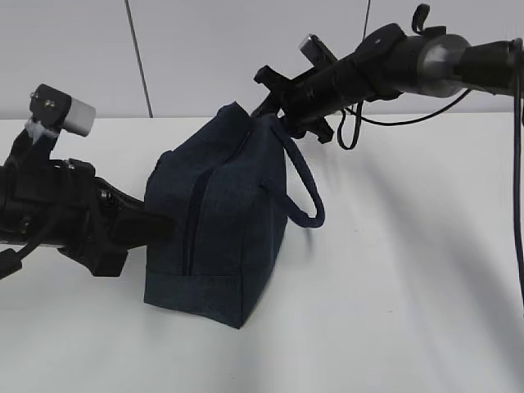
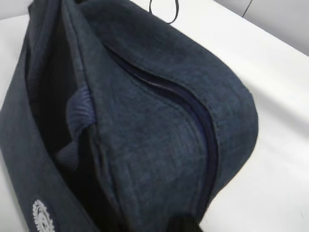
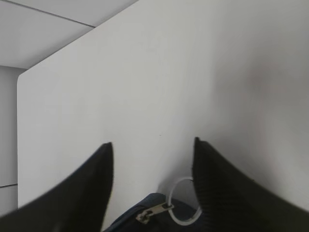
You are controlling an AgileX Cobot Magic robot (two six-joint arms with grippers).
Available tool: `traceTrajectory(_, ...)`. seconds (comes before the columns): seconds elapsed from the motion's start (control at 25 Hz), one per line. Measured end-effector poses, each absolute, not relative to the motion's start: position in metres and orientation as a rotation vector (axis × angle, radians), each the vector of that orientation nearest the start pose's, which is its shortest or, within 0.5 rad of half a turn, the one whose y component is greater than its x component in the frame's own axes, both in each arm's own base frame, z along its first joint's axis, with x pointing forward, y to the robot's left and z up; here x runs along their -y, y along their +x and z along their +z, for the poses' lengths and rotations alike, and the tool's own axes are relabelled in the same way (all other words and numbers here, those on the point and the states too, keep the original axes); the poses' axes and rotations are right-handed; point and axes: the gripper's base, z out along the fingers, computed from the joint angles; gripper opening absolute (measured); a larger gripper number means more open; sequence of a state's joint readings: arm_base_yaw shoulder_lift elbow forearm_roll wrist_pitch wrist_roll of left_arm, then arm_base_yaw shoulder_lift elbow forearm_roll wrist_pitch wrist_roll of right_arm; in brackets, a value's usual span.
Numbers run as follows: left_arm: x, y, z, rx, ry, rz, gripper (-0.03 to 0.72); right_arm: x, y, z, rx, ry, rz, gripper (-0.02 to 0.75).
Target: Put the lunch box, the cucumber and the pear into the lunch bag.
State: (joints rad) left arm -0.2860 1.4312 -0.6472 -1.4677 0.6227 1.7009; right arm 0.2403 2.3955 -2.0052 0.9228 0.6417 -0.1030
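Observation:
The navy lunch bag (image 1: pixel 217 213) stands on one end on the white table, its mouth open and the inside showing. It fills the left wrist view (image 2: pixel 159 135). My left gripper (image 1: pixel 154 226) is pressed into the bag's left side and seems shut on its fabric; its fingers are hidden. My right gripper (image 1: pixel 274 98) is at the bag's top corner. In the right wrist view it (image 3: pixel 152 147) is open, with the zipper's ring pull (image 3: pixel 186 200) between the fingers, touching the right one. The loop handle (image 1: pixel 303 184) hangs to the right. The lunch box, cucumber and pear are out of view.
The white table (image 1: pixel 409 270) spreads around the bag, with a pale wall behind it. A black cable (image 1: pixel 352 123) hangs under the right arm. The table's far edge and corner show in the right wrist view (image 3: pixel 29 77).

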Motion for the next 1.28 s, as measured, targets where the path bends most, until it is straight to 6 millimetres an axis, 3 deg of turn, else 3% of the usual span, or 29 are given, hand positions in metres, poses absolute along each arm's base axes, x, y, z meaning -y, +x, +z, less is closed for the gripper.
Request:
traceTrajectory(0.16, 0.124, 0.233, 0.212, -2.11, 0.866, -0.758, 0.379, -0.17, 0.512, 0.181, -2.424, 0.243, 1.033, 0.612)
traceTrajectory(0.28, 0.123, 0.231, 0.212, -2.139, 0.862, -0.762, 0.455, -0.169, 0.51, 0.182, -2.448, 0.159, 0.978, 0.653)
traceTrajectory(0.52, 0.117, 0.22, 0.23, -2.134, 0.845, -0.707, 0.476, -0.157, 0.503, 0.226, -2.398, 0.012, 0.834, 0.64)
traceTrajectory(0.64, 0.106, 0.214, 0.239, -2.174, 0.792, -0.666, 0.476, -0.136, 0.497, 0.257, -2.388, -0.034, 0.724, 0.629)
traceTrajectory(0.88, 0.08, 0.206, 0.241, -2.345, 0.661, -0.567, 0.448, -0.109, 0.462, 0.292, -2.599, -0.201, 0.356, 0.55)
traceTrajectory(1.12, 0.056, 0.192, 0.24, -2.576, 0.42, -0.339, 0.417, -0.121, 0.431, 0.3, -2.749, -0.315, 0.056, 0.536)
traceTrajectory(1.28, 0.047, 0.172, 0.265, -2.499, 0.267, -0.307, 0.417, -0.144, 0.397, 0.313, -2.693, -0.426, 0.029, 0.522)
